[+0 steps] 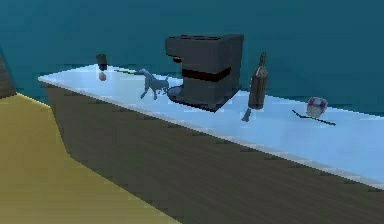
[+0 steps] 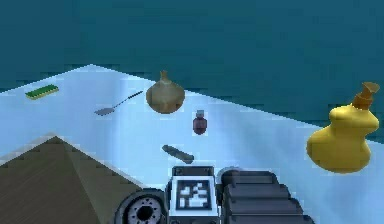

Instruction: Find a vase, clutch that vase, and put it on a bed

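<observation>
**Two vases on the worktop beyond the claw**

The tan vase (image 2: 165, 93), round-bellied with a narrow neck, stands on the pale worktop (image 2: 90, 130) well beyond the claw (image 2: 148, 208), almost straight out from it. The yellow vase (image 2: 345, 135), gourd-shaped, stands on the same surface, out from the claw and far toward the arm side view's right. The two vases are well apart. Each is upright: its long axis is vertical and its neck points up.

The claw is a dark round body at the arm side view's bottom edge, just left of a white marker square (image 2: 192, 193) and the ribbed dark arm (image 2: 255, 195). Its far end cannot be made out, so whether it holds anything cannot be told.

Count on the worktop: two vases. One small red bottle (image 2: 201, 123) stands between the claw and the tan vase. One short dark bar (image 2: 178, 153) lies just beyond the claw. One long-handled utensil (image 2: 118, 103) and one flat green thing (image 2: 42, 91) lie farther out, toward the view's left.

Count on the counter (image 1: 300, 135) in the forward view: one coffee machine (image 1: 205, 70), one animal figurine (image 1: 153, 84), one tall brown bottle shape (image 1: 259, 82), one small dark cup (image 1: 101, 64) and one round thing (image 1: 317, 106).
</observation>
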